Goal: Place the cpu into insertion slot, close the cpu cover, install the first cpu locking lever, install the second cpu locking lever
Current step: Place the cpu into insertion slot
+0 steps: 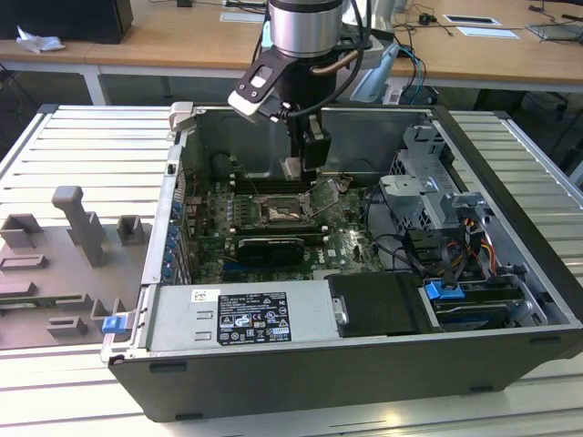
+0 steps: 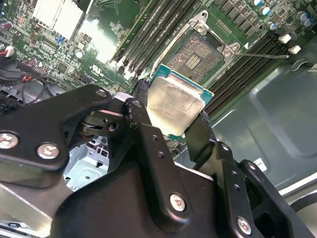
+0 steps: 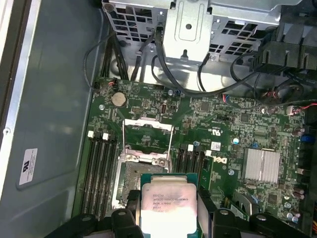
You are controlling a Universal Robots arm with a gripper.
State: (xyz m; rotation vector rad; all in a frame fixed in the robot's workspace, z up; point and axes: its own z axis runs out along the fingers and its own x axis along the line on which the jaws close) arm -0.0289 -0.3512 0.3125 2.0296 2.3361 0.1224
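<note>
Second wrist view: my pincer (image 2: 172, 113) grips the cpu (image 2: 176, 104) by two opposite edges, holding it off the green board (image 2: 109, 12), just beside the empty insertion slot (image 2: 195, 57) near the board's middle. First wrist view: the cpu cover (image 3: 147, 122) stands raised open.

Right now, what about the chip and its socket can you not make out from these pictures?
Underside of the cpu: it faces away from both wrist cameras.
Near part of the insertion slot: in the first wrist view, the cpu held in the gripper covers it.
Bent slot pins: too fine to tell in the second wrist view.
</note>
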